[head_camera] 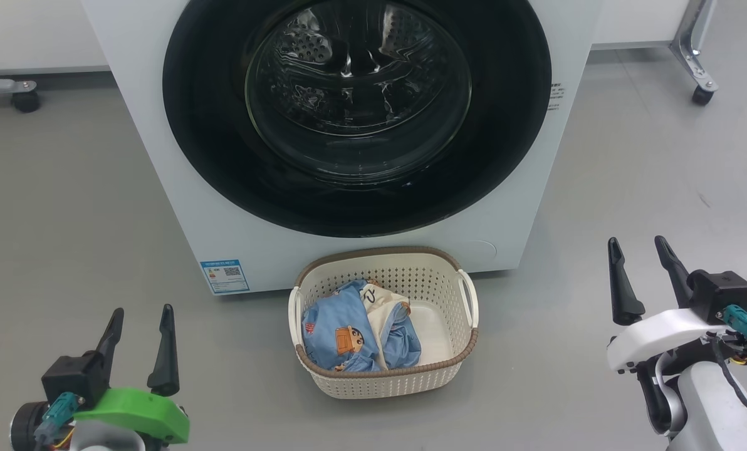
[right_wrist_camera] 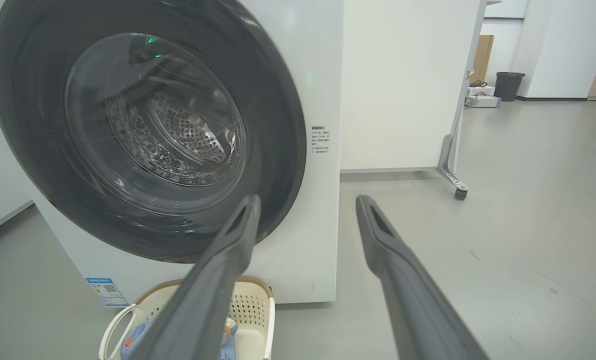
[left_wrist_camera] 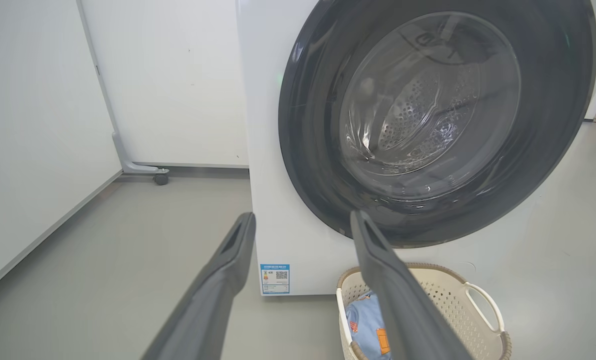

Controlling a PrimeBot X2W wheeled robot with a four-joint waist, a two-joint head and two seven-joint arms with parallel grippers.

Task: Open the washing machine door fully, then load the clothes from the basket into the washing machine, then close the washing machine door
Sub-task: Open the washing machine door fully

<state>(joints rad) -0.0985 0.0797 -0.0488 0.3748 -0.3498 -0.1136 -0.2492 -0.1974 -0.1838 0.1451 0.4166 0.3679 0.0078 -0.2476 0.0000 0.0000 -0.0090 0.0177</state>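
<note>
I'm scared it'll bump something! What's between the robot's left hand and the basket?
Just bare grey floor between the left hand and the basket, in the head view.

Head camera looks steeply down on the washing machine door (head_camera: 356, 113) and basket (head_camera: 386, 382); both wrist cameras face them low, from left and right.

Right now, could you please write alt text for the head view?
A white washer, round black door shut, stands behind a cream basket of blue and cream clothes on a grey floor. The left gripper and right gripper hover open at the lower corners.
</note>
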